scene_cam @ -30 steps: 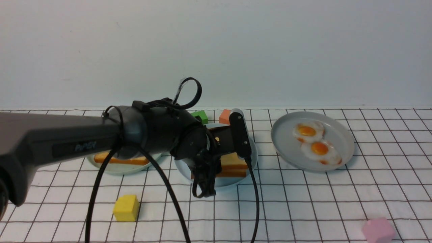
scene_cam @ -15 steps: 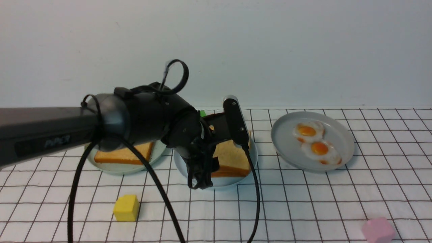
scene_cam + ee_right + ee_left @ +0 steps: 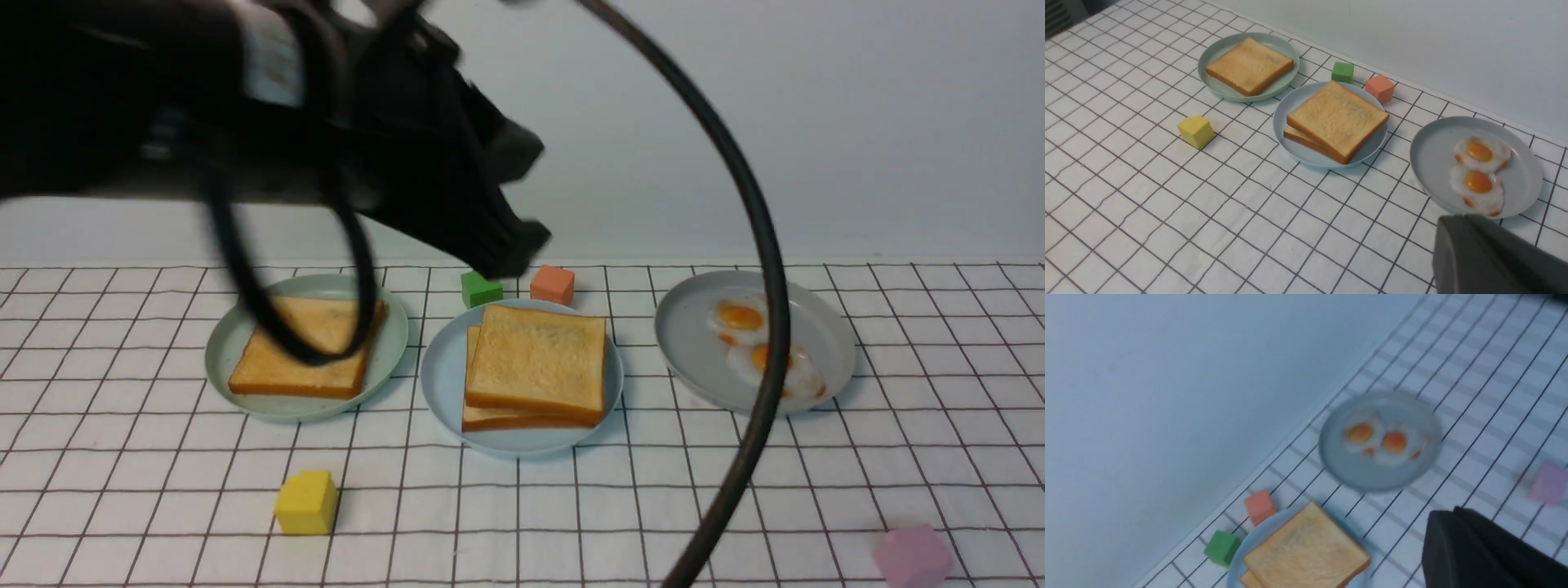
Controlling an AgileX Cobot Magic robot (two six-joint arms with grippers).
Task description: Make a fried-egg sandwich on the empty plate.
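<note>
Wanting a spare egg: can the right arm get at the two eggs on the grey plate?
Probably yes. The two eggs lie bare on the grey plate, nothing over or around them, and the right fingers show near that plate, though shut, so they must open first.

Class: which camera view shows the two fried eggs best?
The right wrist view: both fried eggs on the grey plate are sharp and unobstructed. In the front view a black cable crosses them; the left wrist view shows them whole but blurred.
</note>
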